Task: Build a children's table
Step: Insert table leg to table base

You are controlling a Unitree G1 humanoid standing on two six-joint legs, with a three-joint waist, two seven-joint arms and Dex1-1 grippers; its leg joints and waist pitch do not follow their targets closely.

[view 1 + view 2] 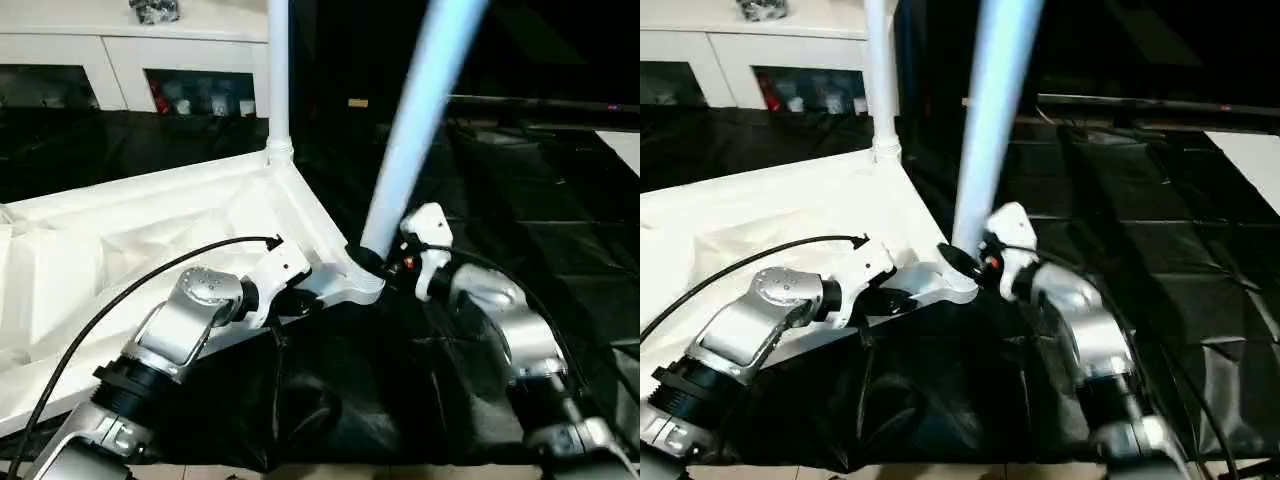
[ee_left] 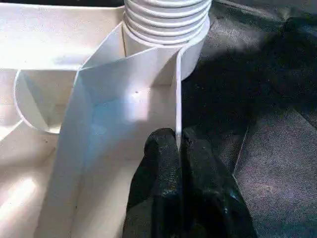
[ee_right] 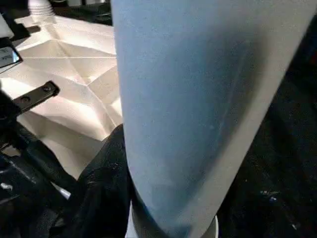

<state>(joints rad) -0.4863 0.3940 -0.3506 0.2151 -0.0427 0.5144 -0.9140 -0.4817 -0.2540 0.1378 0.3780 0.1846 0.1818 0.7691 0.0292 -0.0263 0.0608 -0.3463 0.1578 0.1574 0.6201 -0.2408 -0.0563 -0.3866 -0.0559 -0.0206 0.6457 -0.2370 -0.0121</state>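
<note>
The children's table top (image 1: 120,240) lies upside down on black cloth, ribbed underside up. One white leg (image 1: 278,80) stands upright in the far corner socket. A second leg (image 1: 415,110) leans to the right out of the near corner socket (image 1: 352,280). My right gripper (image 1: 378,262) is shut on this leg just above the socket; one black finger (image 3: 104,178) shows beside the tube. My left gripper (image 2: 178,144) is shut on the thin side wall of the table top, close to that same corner, where the leg's ribbed end (image 2: 166,20) sits in its socket.
A white cabinet with glass doors (image 1: 130,60) stands at the back left. Black cloth (image 1: 520,200) covers the floor to the right and front. A black cable (image 1: 150,280) arcs over my left forearm. A white surface (image 1: 625,145) shows at the right edge.
</note>
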